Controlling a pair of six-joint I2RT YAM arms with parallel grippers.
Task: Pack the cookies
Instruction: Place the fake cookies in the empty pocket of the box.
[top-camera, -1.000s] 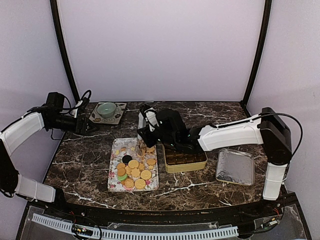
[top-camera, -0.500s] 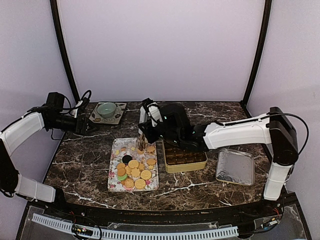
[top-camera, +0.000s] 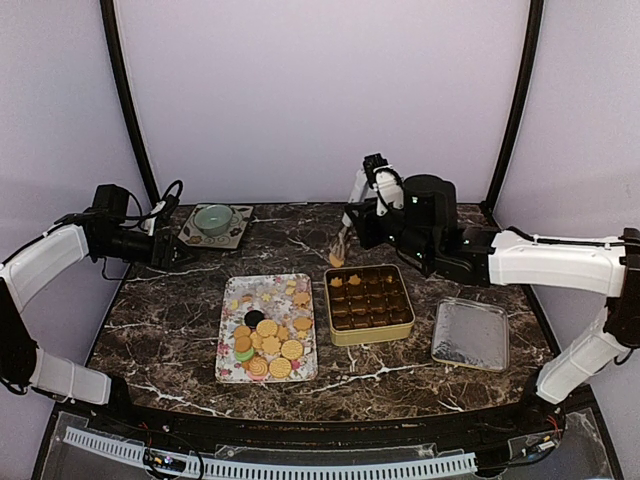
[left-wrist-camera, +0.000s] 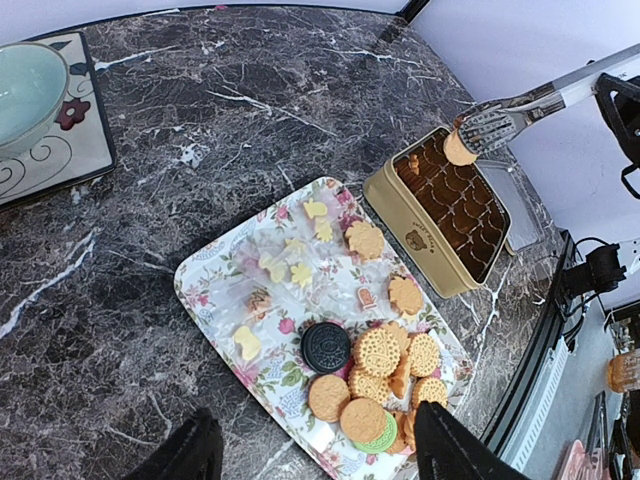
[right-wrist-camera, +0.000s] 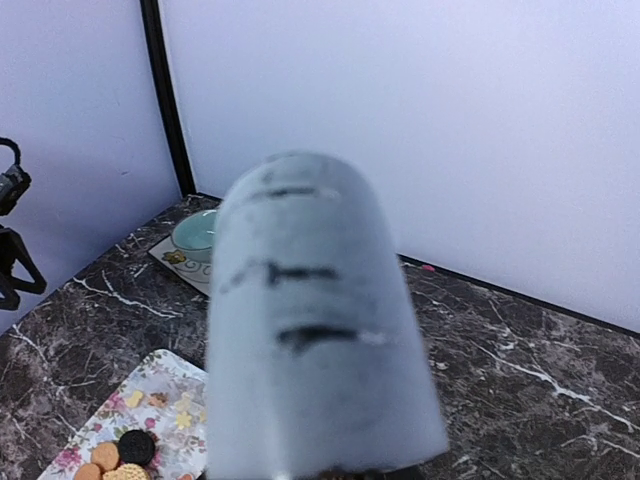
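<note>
The cookies (top-camera: 266, 346) lie heaped at the near end of a flower-patterned tray (top-camera: 222, 340); the left wrist view shows the same cookies (left-wrist-camera: 385, 375) on the tray (left-wrist-camera: 215, 300). My right gripper (top-camera: 368, 205) is shut on silver tongs (top-camera: 346, 236), which pinch one golden cookie (top-camera: 336, 260) above the back left corner of the gold tin (top-camera: 368, 337). That cookie (left-wrist-camera: 459, 150) and the tongs (left-wrist-camera: 520, 104) also show over the tin (left-wrist-camera: 420, 235). A blurred tongs handle (right-wrist-camera: 320, 320) fills the right wrist view and hides the fingers. My left gripper (top-camera: 165, 252) is open and empty, back left of the tray.
A metal lid (top-camera: 470, 333) lies right of the tin. A green bowl (top-camera: 213, 218) sits on a patterned mat at the back left. Small shaped biscuits are scattered on the tray's far end. The marble table's near edge runs behind the arm bases.
My right arm has lifted off the tray and swung right and back, carrying a cookie in the tongs to the tin's back left corner. The left arm has not moved.
</note>
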